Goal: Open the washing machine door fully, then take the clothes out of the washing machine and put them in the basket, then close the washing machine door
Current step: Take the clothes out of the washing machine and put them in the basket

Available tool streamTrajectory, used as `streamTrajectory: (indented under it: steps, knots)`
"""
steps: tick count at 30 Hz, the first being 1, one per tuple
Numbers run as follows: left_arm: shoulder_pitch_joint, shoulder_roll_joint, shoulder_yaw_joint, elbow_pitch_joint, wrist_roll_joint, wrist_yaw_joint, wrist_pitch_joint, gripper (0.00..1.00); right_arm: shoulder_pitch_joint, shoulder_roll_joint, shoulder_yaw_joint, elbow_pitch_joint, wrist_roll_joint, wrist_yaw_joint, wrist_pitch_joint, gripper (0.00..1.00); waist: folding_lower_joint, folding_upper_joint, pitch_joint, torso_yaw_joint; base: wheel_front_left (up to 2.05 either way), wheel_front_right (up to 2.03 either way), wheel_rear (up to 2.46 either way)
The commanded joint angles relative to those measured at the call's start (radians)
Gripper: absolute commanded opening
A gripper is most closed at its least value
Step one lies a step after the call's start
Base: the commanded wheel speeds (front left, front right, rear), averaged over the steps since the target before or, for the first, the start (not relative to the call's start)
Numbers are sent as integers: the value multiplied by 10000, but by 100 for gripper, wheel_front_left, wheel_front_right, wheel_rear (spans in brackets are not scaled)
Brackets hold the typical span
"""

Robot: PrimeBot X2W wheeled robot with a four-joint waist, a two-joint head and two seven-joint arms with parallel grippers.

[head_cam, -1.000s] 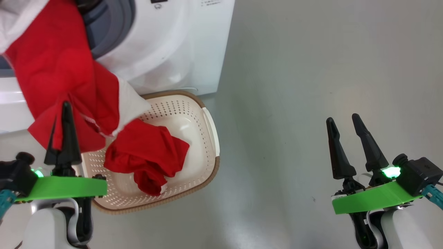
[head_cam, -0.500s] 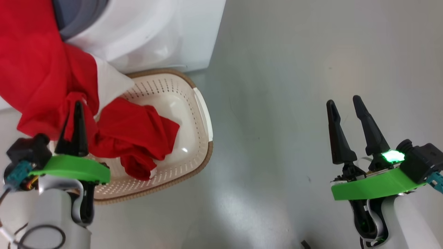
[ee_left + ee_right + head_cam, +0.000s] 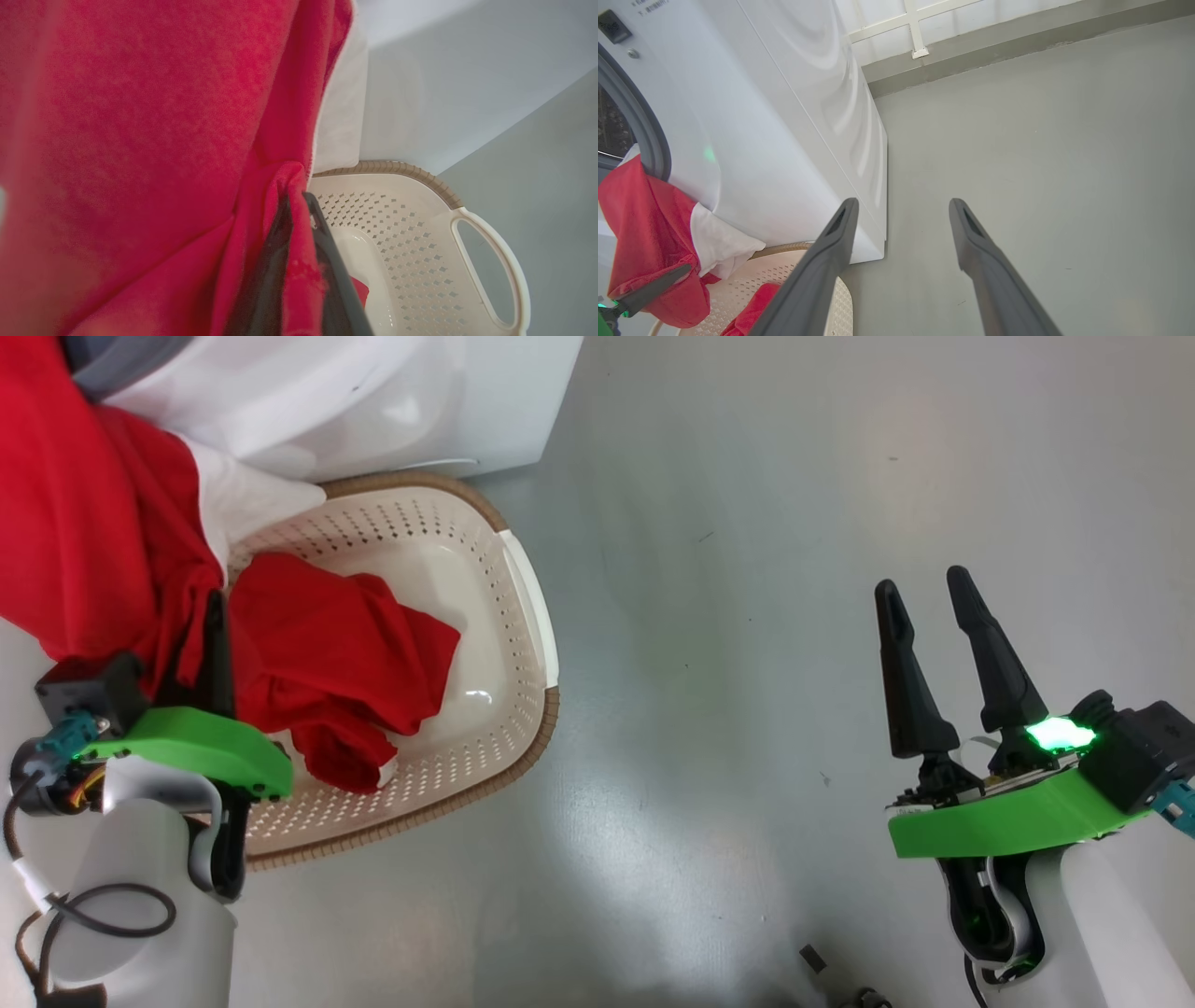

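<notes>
- One washing machine (image 3: 420, 392), white, fills the upper left of the head view; a strip of its grey gasket (image 3: 107, 359) shows at the top left corner.
- Clothes (image 3: 187, 579): two red masses counted (I cannot tell whether they join under the folds).
  - The hanging garment (image 3: 75, 523) drapes from the machine's mouth down the left edge of the head view; its one white panel (image 3: 252, 499) lies over the basket's far rim.
  - The heap of red cloth (image 3: 345, 653) lies inside the basket, left of its middle.
- One basket (image 3: 509, 728), cream and perforated with brown trim, sits on the floor (image 3: 794, 476) at the lower left centre of the head view; its far rim is just beside the foot of the machine; one white loop handle (image 3: 495, 261) shows at the lower right of the left wrist view.
- Two grippers:
  - The left gripper (image 3: 216, 607) is at the lower left of the head view, over the left side of the basket; its two fingers are clenched on a fold of the hanging garment, and the left wrist view shows red cloth pinched between them.
  - The right gripper (image 3: 922, 581) is at the lower right of the head view, over bare floor and well apart from the basket; its two fingers are spread with nothing between them.
</notes>
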Motion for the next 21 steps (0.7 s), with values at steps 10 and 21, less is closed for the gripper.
streamTrajectory:
  steps: [10, 21]
  knots:
    - [-189, 431, -4, 357, 87, -55, -49, 65, -133, -66, 189, -243, 23, 73, -65, 100, -1, 0, 87, 61, 0, 0, 0]
    - [235, 321, -210, -252, -223, -56, -49, 100, -150, -66, 139, -160, -97, 73, -65, 100, -1, 0, -163, 292, 0, 0, 0]
